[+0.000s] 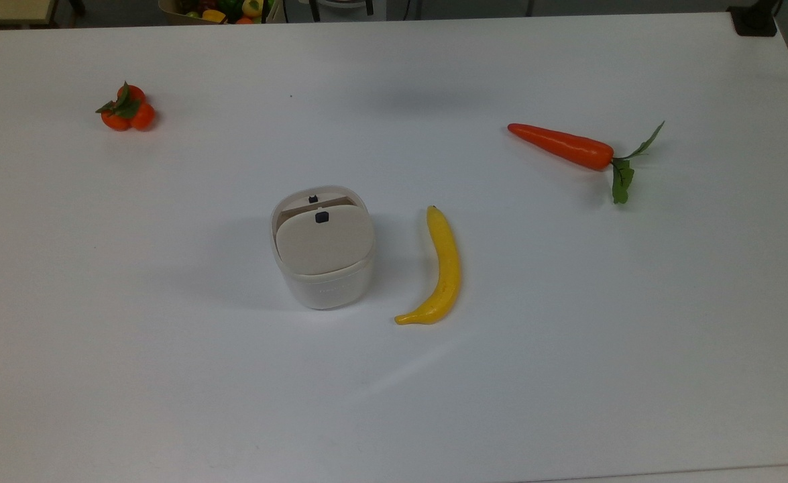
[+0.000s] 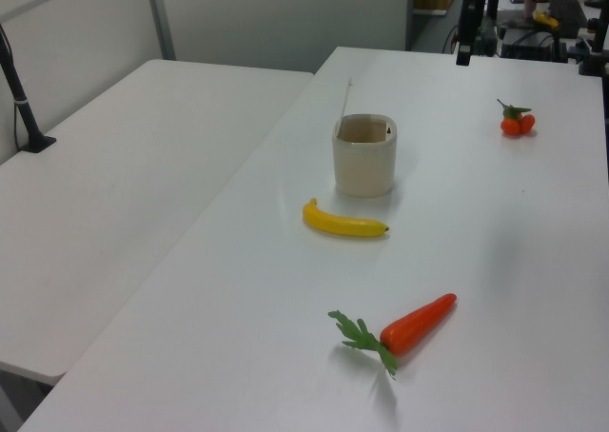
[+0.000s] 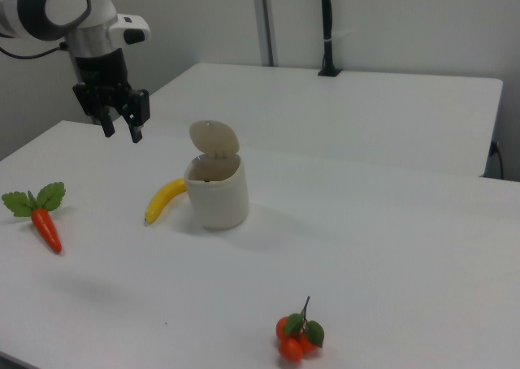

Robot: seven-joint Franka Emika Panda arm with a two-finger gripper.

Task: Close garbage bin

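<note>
The garbage bin (image 1: pixel 326 285) is a small white tub standing mid-table. Its beige lid (image 3: pixel 214 139) is tipped up on its hinge, leaving the top open. Seen from above, the lid (image 1: pixel 324 241) covers most of the opening, and a small black button sits near its far edge. In the left view the bin (image 2: pixel 363 161) shows its hollow inside. My gripper (image 3: pixel 121 131) hangs in the air, up and off to the right view's left of the bin, fingers apart and holding nothing. It also hangs beyond the bin in the left view (image 2: pixel 465 47).
A yellow banana (image 1: pixel 444 268) lies just to the top view's right of the bin. An orange carrot (image 1: pixel 561 146) lies further right, and a cluster of small oranges (image 1: pixel 127 111) at the far left. A second white table (image 2: pixel 114 185) adjoins in the left view.
</note>
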